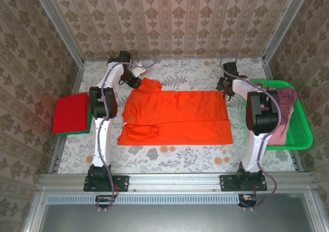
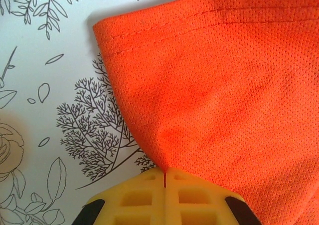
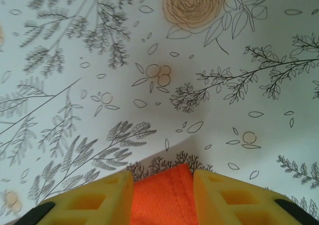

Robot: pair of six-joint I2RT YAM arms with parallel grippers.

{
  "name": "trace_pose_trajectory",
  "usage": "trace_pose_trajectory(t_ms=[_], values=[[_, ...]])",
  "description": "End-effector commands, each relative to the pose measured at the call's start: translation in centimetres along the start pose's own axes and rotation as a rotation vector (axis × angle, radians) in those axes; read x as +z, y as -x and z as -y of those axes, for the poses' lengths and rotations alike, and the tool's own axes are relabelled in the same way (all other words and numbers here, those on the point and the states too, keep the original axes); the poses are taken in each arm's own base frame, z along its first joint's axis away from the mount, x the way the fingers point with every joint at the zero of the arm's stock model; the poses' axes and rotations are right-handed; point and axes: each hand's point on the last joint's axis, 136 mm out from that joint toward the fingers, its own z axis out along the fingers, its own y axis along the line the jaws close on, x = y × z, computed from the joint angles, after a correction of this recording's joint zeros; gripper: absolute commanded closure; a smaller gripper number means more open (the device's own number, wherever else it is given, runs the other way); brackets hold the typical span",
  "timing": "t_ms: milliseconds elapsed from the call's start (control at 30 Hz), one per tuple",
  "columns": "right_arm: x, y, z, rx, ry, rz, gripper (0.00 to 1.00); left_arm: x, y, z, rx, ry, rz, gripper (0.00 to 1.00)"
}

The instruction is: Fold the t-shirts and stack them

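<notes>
At the middle of the counter [image 1: 169, 157]: the orange t-shirt [image 1: 177, 113] lies spread flat, long side running left to right, a sleeve folded in along its near-left part.
At the shirt's far-left corner: the left gripper [image 1: 134, 81] sits on the sleeve that sticks out toward the back.
Left gripper state: clenched; in the wrist view its yellow fingers [image 2: 134, 200] meet with a pinch of orange cloth caught at the seam between them, and the rest of the sleeve fans away ahead and to the right over the floral print.
At the shirt's far-right corner: the right gripper [image 1: 224, 89] is down at the cloth's edge.
Right gripper state: closing on the orange t-shirt; a narrow fold of the hem fills the gap between its two fingers [image 3: 224, 195], with bare counter ahead.
At the left edge: a folded red t-shirt [image 1: 71, 113] rests on a dark green t-shirt [image 1: 72, 134], well apart from both grippers.
At the right edge: mauve t-shirts [image 1: 285, 101] are heaped in the green basket [image 1: 303, 134], beside the right arm.
</notes>
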Motion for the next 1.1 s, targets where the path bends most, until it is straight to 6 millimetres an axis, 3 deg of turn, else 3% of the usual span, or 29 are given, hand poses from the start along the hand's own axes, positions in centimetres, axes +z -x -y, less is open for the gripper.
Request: trace_pose_trajectory(t_ms=[0,367,500,633,933,1067], values=[[0.6,-0.7,0.9,0.025,-0.048,-0.055,0.65,0.6,-0.1,1.2,0.035,-0.035,-0.005,1.00],[2.6,-1.0,0.9,0.071,-0.042,-0.097,0.80,0.5,0.1,1.4,0.049,-0.035,0.000,1.00],[2.1,-0.8,0.9,0.068,-0.042,-0.085,1.00,0.5,0.0,1.5,0.050,-0.038,-0.001,1.00],[0.6,0.2,0.6,0.049,-0.017,-0.041,1.00,-0.1,0.6,1.7,0.061,-0.039,0.024,1.00],[-4.1,1.2,-0.3,0.042,0.096,0.051,1.00,-6.2,3.8,2.3,0.131,0.029,0.199,1.00],[-5.7,0.9,-0.1,0.044,0.121,0.068,1.00,-8.8,4.2,3.2,0.160,0.039,0.235,1.00]])
